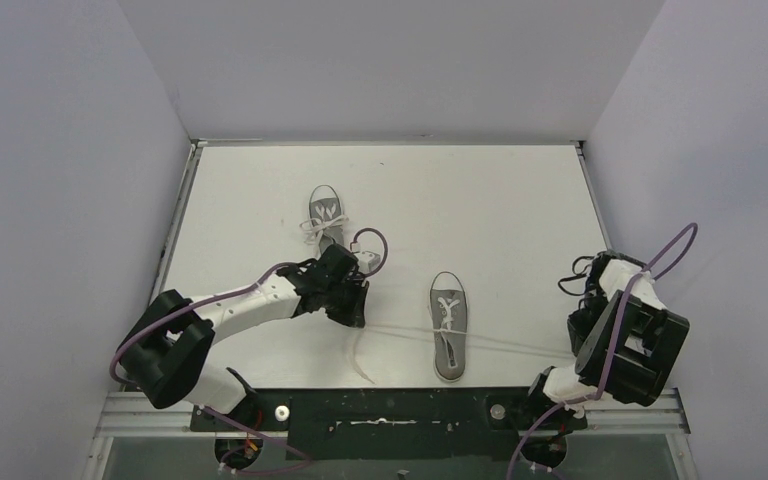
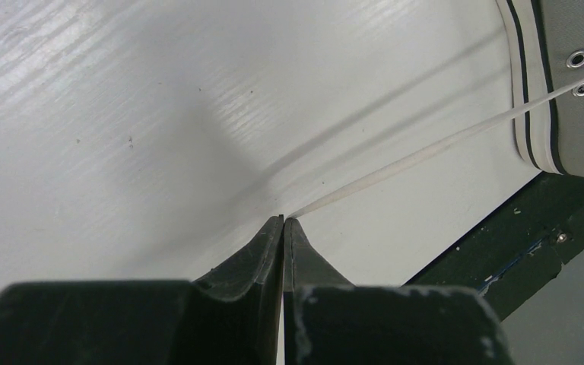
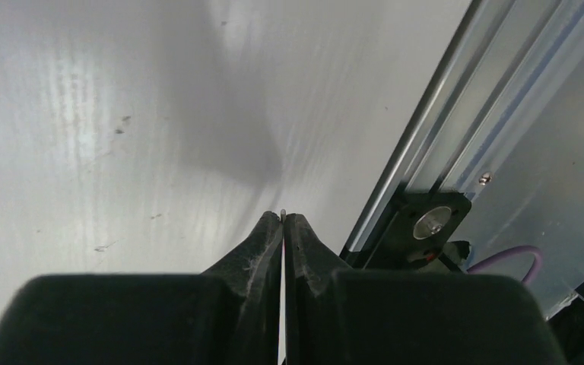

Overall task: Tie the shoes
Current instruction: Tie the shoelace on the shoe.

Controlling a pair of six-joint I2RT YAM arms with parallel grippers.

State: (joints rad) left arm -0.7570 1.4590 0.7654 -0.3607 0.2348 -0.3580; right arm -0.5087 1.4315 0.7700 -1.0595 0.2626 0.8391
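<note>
Two grey shoes lie on the white table. The far shoe (image 1: 326, 213) has its white laces bunched across its middle. The near shoe (image 1: 448, 326) has its laces pulled out to both sides. My left gripper (image 1: 352, 312) is left of the near shoe, shut on one white lace (image 2: 426, 152) that runs taut from its tips (image 2: 284, 219) to the shoe's eyelets (image 2: 578, 72). My right gripper (image 1: 578, 346) is at the table's right side, shut (image 3: 283, 214) on the tip of the other lace (image 1: 520, 345). A loose strand (image 1: 360, 362) trails toward the front edge.
White walls close in the table on three sides. A metal rail (image 3: 426, 129) and a black bracket (image 3: 426, 224) run along the table's right edge close to my right gripper. The dark mounting plate (image 1: 390, 415) lies along the front edge.
</note>
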